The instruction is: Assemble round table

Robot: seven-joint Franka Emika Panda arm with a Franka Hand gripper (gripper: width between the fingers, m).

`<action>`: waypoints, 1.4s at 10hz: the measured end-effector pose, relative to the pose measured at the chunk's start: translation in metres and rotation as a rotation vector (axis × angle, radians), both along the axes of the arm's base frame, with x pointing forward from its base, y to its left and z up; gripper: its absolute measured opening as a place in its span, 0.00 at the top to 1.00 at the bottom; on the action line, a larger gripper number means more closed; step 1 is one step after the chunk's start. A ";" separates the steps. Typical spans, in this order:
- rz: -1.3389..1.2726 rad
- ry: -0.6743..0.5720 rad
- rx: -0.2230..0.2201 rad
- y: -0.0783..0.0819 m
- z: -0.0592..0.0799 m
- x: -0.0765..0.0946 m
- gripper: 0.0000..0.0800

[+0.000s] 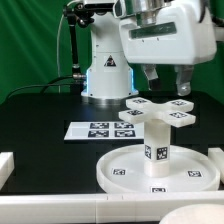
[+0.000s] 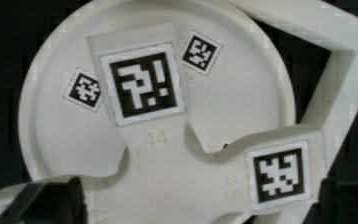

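Round table, state of the stack: the large rimmed round disc [image 1: 120,172] lies flat, rim up. The short thick leg [image 1: 157,146] stands upright on the disc's middle, with two tags at an angle to the exterior camera. The cross-shaped piece [image 1: 156,110] sits on top of the leg, over the disc's centre. Its arms look level.

The gripper [image 1: 167,84] hangs above the disc, just over the cross-shaped piece. Its jaws are spread wide with nothing between them, and you can see no contact with any part. The wrist view is filled with tagged white plastic close below.

Behind the disc, toward the robot base [image 1: 105,75], lies the marker board [image 1: 100,130], well apart from the stack.

Status, as a judgement: all three parts are stacked, so the placing looks done. You cannot tell from here whether the leg and the cross-shaped piece are turned fully home. What is probably left is seating or tightening the top joint.
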State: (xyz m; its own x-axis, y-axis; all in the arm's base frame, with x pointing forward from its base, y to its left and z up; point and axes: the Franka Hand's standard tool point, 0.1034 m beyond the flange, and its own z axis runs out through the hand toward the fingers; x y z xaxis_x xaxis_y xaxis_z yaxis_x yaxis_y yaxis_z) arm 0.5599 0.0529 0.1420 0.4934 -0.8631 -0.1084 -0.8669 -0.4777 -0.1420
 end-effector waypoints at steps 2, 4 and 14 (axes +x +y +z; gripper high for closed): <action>0.119 -0.019 -0.009 0.000 -0.001 0.000 0.19; 0.237 -0.038 -0.018 0.000 -0.001 0.000 0.19; 1.357 -0.160 -0.138 -0.002 -0.002 -0.002 0.19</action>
